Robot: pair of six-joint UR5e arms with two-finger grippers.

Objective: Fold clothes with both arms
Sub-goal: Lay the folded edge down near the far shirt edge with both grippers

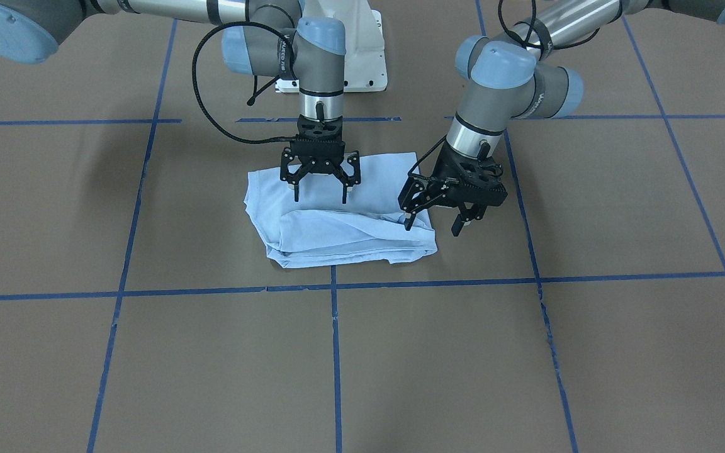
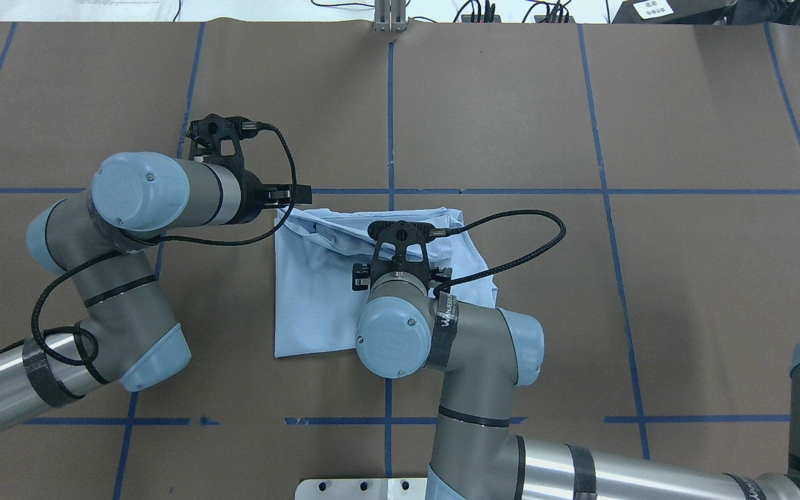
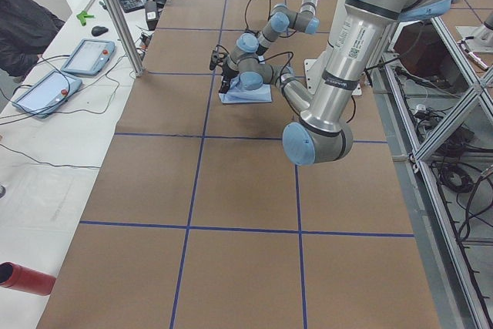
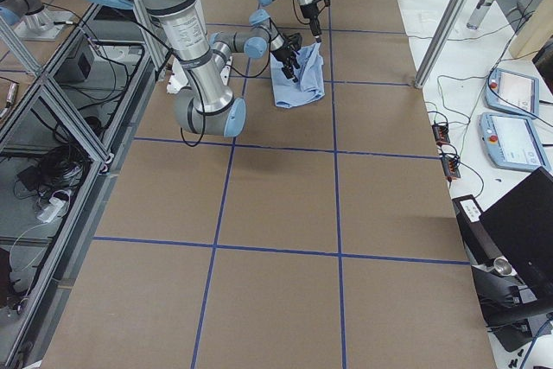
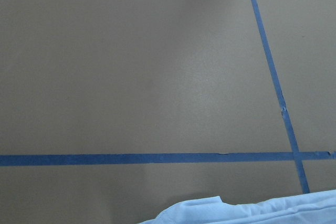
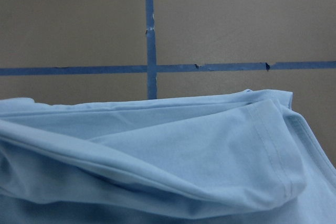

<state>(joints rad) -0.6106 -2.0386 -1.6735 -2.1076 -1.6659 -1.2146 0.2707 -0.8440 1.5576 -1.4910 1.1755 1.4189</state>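
The light blue T-shirt (image 1: 337, 217) lies folded into a rough rectangle in the middle of the brown table; it also shows in the overhead view (image 2: 317, 298). Its collar and chest print are hidden. My right gripper (image 1: 320, 199) points down at a slant with its fingers spread, just above the shirt's half nearer the robot, and it holds nothing. My left gripper (image 1: 432, 229) is open and tilted, with one fingertip above the shirt's side edge and the other over bare table. The right wrist view shows creased cloth (image 6: 157, 156) close below. The left wrist view shows only a shirt edge (image 5: 247, 211).
Blue tape lines (image 1: 334, 352) mark a grid on the brown table cover. The white pedestal base (image 1: 362, 56) stands behind the shirt. A metal post (image 3: 115, 13), control pendants (image 3: 88, 55) and a red bottle (image 3: 27, 277) are on the operators' side.
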